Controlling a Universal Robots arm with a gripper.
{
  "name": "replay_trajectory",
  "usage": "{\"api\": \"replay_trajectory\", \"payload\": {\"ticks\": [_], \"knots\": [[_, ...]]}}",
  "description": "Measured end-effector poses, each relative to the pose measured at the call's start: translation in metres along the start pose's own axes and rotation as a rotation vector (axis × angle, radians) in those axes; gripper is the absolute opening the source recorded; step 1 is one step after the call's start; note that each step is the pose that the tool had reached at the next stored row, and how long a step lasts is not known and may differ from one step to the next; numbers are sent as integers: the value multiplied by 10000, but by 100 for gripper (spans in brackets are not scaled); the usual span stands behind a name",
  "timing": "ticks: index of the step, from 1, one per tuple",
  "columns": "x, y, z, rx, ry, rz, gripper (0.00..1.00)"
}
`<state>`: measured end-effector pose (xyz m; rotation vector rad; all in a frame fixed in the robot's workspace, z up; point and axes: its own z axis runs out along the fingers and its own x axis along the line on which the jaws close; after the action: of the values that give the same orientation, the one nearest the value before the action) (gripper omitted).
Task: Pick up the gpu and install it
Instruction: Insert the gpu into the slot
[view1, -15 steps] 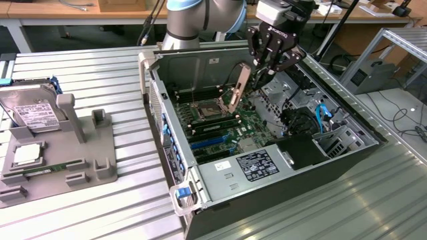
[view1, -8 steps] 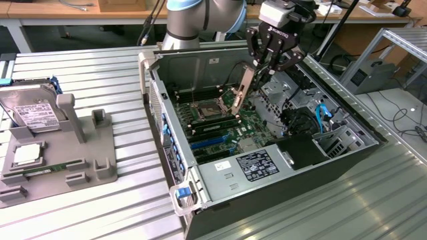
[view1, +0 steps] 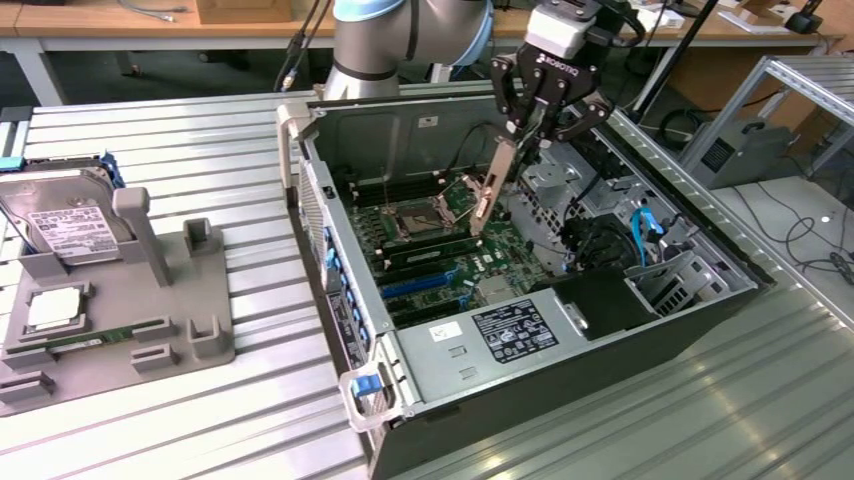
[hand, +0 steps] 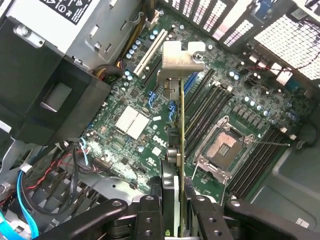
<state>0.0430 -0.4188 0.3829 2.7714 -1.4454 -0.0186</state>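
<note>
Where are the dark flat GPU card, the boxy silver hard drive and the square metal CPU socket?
dark flat GPU card (hand: 178, 62): wrist view, silvery bracket end.
boxy silver hard drive (view1: 56, 225): exterior view, white label.
square metal CPU socket (hand: 223, 147): wrist view, socket centre.

The claw (view1: 531, 135) grips the gpu (view1: 490, 195) by its upper end, the card hanging edge-down inside the open computer case (view1: 400, 135) (just above the motherboard (view1: 454, 265)); a hard drive (view1: 60, 215) rests in a grey holder (view1: 174, 300) on the counter (view1: 200, 420).
</note>
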Motion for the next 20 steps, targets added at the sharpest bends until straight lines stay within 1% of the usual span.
{"api": "replay_trajectory", "payload": {"ticks": [2,17,19,20], "knots": [[0,0,0,0,5,-252,27],[0,0,0,-4,31,-1614,27],[0,0,3,-5,32,-1639,27],[0,0,10,-3,26,-1340,27]]}}
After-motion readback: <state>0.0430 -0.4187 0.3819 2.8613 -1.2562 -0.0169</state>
